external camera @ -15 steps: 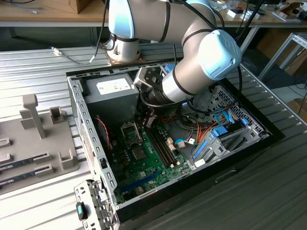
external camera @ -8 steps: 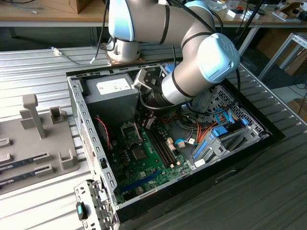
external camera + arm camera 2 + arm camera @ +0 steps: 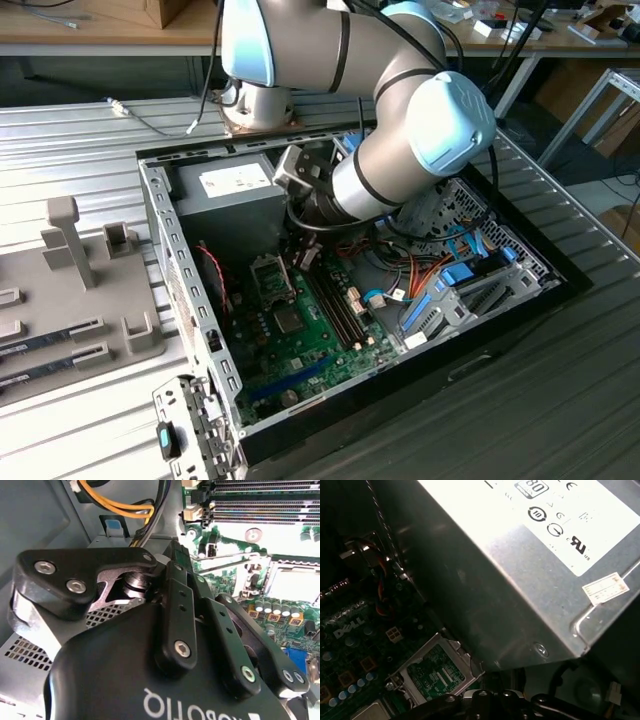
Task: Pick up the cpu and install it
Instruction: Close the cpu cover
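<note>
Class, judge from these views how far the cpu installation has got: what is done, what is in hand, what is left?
Done: the arm is inside the open computer case, with the gripper beside the power supply. In hand: I cannot tell whether the gripper holds the cpu. Left: the socket frame is still open, so the cpu is not yet locked in.

Your exterior view looks down from high up and well back onto the open black computer case [image 3: 350,300], taking in the whole green motherboard [image 3: 300,330] and the grey metal power-supply box [image 3: 225,195] at its far end. Your first wrist view sits close beside that grey box [image 3: 520,570], facing down its side to the motherboard [image 3: 365,645]. Your second wrist view looks past the black gripper housing [image 3: 165,645], close above the motherboard [image 3: 240,560]. All three share the open square socket beside the box.
</note>
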Tool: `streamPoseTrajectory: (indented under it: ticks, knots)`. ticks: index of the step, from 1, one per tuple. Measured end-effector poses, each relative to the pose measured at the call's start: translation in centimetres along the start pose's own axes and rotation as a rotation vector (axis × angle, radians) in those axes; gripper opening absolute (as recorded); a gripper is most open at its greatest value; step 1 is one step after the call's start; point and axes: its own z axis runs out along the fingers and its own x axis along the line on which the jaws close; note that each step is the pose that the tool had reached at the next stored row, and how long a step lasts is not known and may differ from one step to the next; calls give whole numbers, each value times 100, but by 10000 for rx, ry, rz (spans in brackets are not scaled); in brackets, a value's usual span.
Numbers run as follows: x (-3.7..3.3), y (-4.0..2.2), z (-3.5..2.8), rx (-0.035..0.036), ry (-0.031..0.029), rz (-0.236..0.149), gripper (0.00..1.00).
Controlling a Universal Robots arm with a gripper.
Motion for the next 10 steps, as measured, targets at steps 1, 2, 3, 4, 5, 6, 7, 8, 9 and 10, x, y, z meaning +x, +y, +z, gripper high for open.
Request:
streamPoseTrajectory:
  ticks: [1,2,3,4,5,6,7,8,9,10]
  knots:
    - [5,3,-15,-38,-58,-19,11]
    - [6,9,-29,-61,-83,-26,11]
    - [4,17,-49,-78,-109,-32,11]
    - [1,27,-76,-122,-164,-51,11]
    - [0,30,-86,-147,-199,-62,11]
    - [0,31,-89,-173,-232,-71,11]
    - [2,30,-92,-219,-293,-91,11]
    - [7,28,-97,-292,-388,-120,11]
    - [12,25,-101,-332,-442,-136,11]
    - [16,23,-103,-371,-491,-151,11]
